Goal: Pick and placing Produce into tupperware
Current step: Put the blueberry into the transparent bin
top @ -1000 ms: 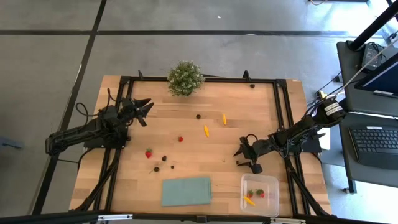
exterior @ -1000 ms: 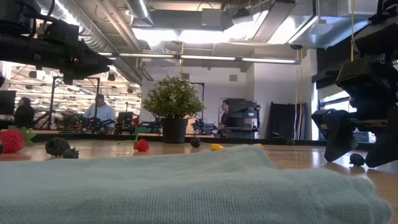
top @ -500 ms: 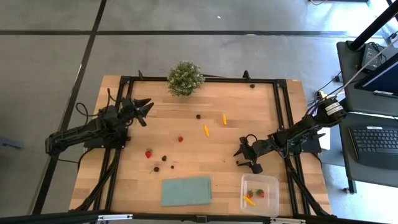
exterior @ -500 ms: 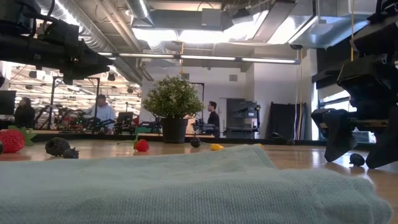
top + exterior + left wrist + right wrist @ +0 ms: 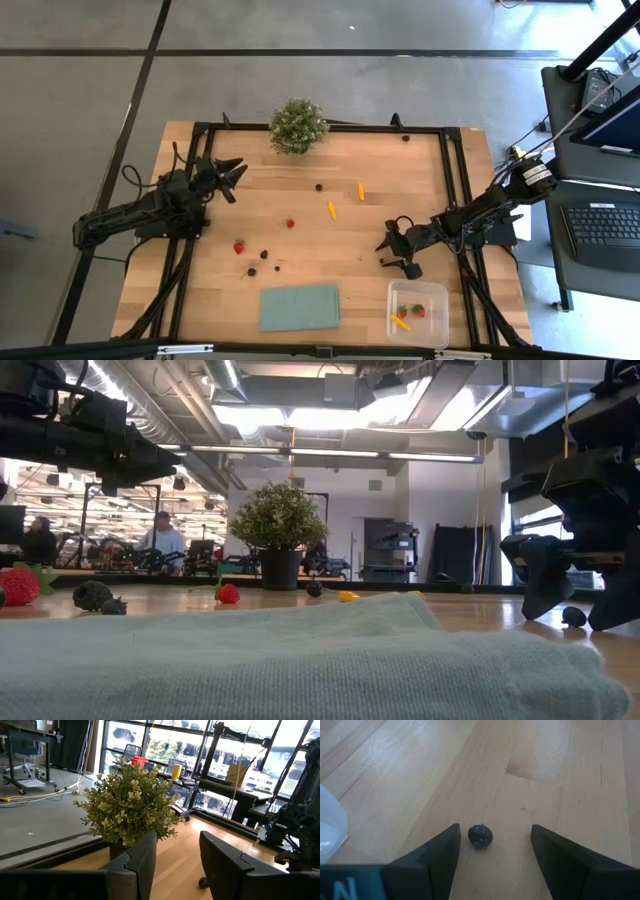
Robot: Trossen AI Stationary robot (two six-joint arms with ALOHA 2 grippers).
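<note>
Tupperware (image 5: 417, 312) at bench (image 5: 300, 200) near-right corner; I count roughly three pieces inside, red and yellow-orange; job barely begun. Right gripper (image 5: 492, 851) low over bench just beside box, fingers wide, straddling dark berry (image 5: 480, 836), not yet closed; my read: next pick. Left gripper (image 5: 232, 172) parked at far-left, part open, empty. Left out: strawberries (image 5: 239, 246), dark berries (image 5: 264, 254), yellow pieces (image 5: 332, 210) mid-bench; most produce remains.

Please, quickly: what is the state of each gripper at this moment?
Left gripper: open, holding nothing, raised near the potted plant.
Right gripper: open, holding nothing, fingers on either side of a dark berry on the table.
</note>
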